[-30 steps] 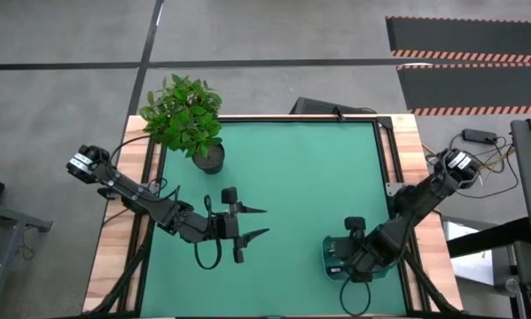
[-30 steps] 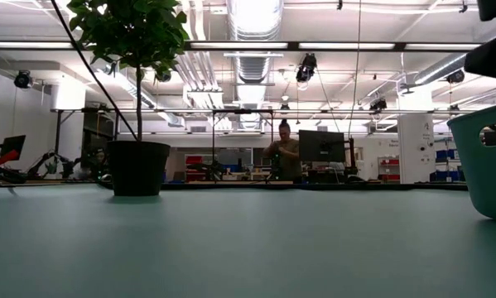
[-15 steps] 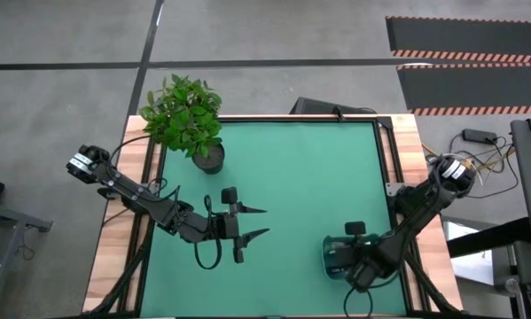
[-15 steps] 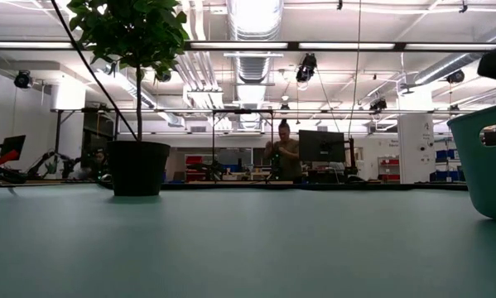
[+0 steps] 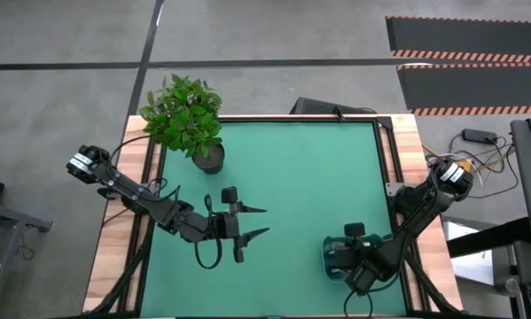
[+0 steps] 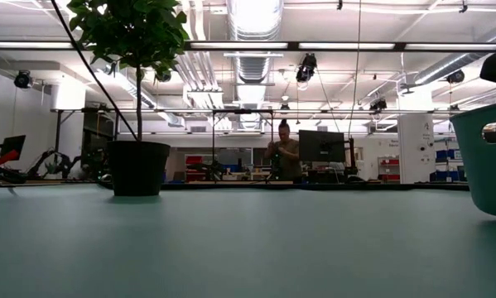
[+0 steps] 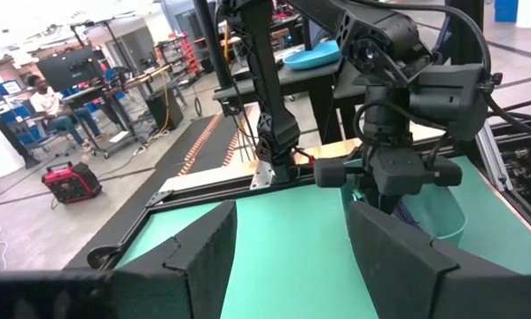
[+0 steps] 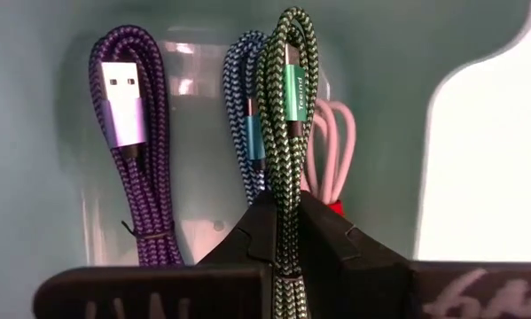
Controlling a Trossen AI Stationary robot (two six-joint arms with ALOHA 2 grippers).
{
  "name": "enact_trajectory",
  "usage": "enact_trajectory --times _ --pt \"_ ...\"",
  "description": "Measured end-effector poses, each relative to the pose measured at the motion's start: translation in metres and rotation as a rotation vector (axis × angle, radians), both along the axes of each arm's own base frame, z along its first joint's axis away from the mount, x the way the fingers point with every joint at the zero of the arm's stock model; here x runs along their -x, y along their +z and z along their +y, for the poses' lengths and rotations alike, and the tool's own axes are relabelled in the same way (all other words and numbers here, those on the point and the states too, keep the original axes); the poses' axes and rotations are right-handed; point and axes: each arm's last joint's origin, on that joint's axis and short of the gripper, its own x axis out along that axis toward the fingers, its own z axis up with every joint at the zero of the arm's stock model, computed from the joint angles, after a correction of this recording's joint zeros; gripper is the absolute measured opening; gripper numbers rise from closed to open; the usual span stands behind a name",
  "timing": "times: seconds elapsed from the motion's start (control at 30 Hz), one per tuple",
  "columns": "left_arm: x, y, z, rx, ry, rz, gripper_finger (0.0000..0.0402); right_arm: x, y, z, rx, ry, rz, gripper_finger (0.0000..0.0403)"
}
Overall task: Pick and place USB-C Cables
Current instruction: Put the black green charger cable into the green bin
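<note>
Hanging inside the teal bin (image 5: 336, 259), the green cable (image 8: 287, 115) is clamped between the right gripper's (image 8: 281, 221) fingers; the left gripper's (image 5: 254, 222) fingers are spread apart over the surface (image 5: 309, 177).

The right gripper (image 5: 343, 259) has barely moved, its arm still over the teal bin (image 5: 329, 260) as a second ago. In the low view the bin (image 6: 489, 157) has slid slightly right, and the dark arm above it is almost out of frame now.
</note>
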Motion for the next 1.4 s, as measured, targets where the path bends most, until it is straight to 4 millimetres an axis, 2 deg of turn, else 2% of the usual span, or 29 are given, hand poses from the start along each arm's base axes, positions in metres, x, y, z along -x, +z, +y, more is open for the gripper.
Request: enact_trajectory --times 0.27,0.53,1.4 --pt "-0.0001 -0.0002 0.0001 0.0 0.0 0.001 0.0201 0.0 0.0005 -0.0005 0.0 -0.01 -0.005 0.0015" --pt "0.0 -0.0003 0.0001 0.0 0.0 0.001 0.0201 0.0004 0.0005 -0.0011 0.003 -0.015 -0.003 0.0054" --pt "0.0 -0.0002 0.0001 0.0 0.0 0.001 0.0201 0.0013 0.0012 -0.0024 0.004 -0.034 -0.001 0.006"
